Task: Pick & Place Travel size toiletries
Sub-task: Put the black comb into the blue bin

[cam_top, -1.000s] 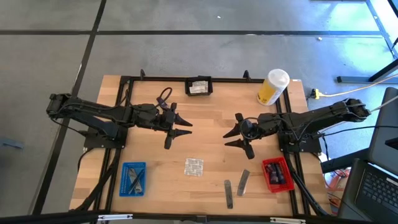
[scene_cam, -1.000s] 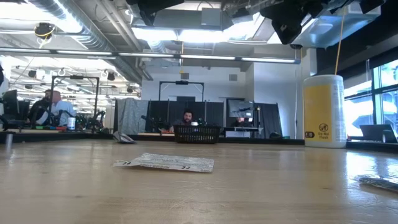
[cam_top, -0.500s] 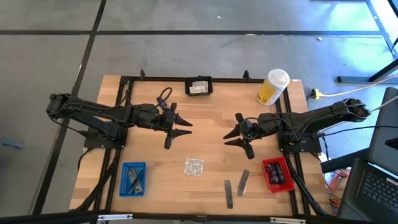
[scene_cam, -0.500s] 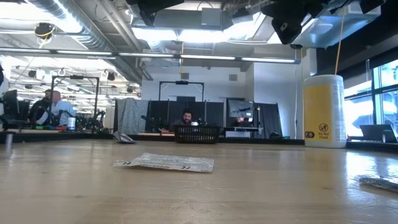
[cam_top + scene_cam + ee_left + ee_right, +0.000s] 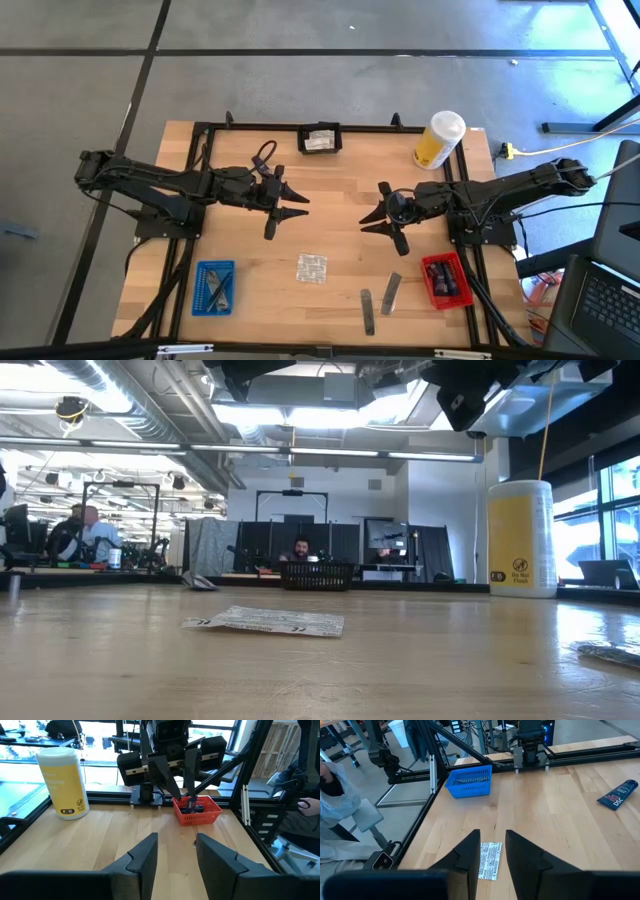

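The red tray (image 5: 445, 279) held dark tubes, the blue tray (image 5: 214, 287) grey sticks, the black basket (image 5: 320, 139) a sachet. A foil sachet (image 5: 311, 268) and two sticks (image 5: 390, 293) lay on the desk (image 5: 340, 190). The left claw (image 5: 290, 206) and the right claw (image 5: 372, 217) hovered part-open, empty.

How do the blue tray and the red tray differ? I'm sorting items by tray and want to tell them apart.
The blue tray sits at the table's front on the left arm's side; the red tray sits at the front on the right arm's side. The blue tray holds slim grey sticks; the red tray holds dark tubes. Both are small, rectangular and open-topped with mesh-like walls, and neither gripper is over them.
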{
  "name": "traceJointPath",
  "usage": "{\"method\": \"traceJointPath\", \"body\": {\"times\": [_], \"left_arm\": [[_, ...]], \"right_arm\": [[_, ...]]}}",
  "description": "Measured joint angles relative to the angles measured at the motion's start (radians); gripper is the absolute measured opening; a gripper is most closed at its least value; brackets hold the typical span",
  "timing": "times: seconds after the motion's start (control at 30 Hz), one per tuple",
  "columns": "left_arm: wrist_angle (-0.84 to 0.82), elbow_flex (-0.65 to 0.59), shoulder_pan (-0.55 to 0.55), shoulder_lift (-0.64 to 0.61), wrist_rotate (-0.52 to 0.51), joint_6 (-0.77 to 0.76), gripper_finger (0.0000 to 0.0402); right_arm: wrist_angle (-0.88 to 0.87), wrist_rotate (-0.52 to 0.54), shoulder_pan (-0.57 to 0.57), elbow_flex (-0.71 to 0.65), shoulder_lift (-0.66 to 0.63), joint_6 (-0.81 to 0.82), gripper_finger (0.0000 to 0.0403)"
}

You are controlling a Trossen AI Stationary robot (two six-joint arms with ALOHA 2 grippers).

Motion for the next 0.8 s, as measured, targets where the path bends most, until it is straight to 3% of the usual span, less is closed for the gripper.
{"method": "traceJointPath", "body": {"times": [0.27,0.8], "left_arm": [[0.0,0.0,0.0,0.0,0.0,0.0,0.0129],[0.0,0.0,0.0,0.0,0.0,0.0,0.0129]], "right_arm": [[0.0,0.0,0.0,0.0,0.0,0.0,0.009],[0.0,0.0,0.0,0.0,0.0,0.0,0.0129]]}}
